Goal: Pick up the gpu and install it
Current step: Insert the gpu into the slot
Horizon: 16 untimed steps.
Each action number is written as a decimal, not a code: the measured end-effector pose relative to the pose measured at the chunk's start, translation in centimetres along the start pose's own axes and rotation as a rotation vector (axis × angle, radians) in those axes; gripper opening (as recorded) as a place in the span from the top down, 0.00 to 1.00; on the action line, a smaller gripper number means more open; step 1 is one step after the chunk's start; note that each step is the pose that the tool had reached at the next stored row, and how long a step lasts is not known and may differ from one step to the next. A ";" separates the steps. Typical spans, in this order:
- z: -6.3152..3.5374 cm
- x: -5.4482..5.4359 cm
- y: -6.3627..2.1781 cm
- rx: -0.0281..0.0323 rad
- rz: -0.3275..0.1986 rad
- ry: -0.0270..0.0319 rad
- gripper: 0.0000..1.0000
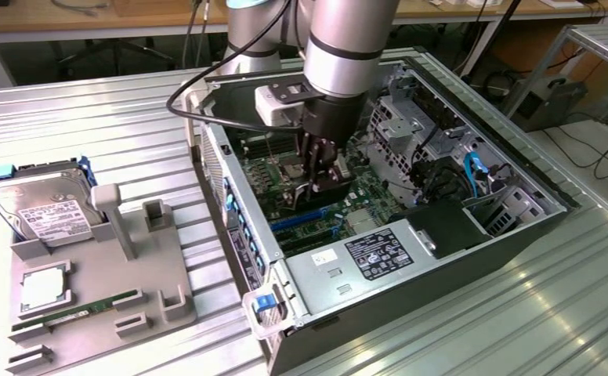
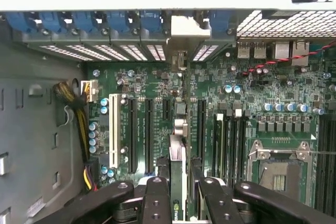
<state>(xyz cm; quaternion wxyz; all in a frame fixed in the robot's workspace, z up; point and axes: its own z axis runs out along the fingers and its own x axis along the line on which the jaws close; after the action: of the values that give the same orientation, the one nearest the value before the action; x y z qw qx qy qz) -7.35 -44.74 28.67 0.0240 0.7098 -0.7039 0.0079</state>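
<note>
Exterior view, read from its left to its right. At the left I see a grey moulded fixture tray on the ribbed metal table. It carries a silver hard drive with a white label standing tilted in a blue frame, a square silver processor chip and a thin green RAM stick lying flat. At the centre, the grey tubular robot arm reaches down into the open black computer case. Its black gripper is clenched on the gpu, a slim dark expansion card held edge-on just above the green motherboard. In the wrist view, the black fingers press the gpu from both sides. The card runs between the black expansion slots, with its silver end bracket against the rear wall openings. I cannot tell whether its lower edge sits in a slot. At the right lie the silver power supply with a black label and blue cables.
</note>
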 end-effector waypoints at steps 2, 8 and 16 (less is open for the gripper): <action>0.16 0.0 0.09 -0.0001 0.005 -0.0001 0.74; 0.30 -0.1 0.10 -0.0001 0.007 -0.0005 0.74; 1.09 -0.1 0.09 -0.0013 0.007 -0.0011 0.74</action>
<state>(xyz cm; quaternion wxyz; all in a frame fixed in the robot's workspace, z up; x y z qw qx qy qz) -7.46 -44.70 27.58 0.0241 0.7074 -0.7064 0.0071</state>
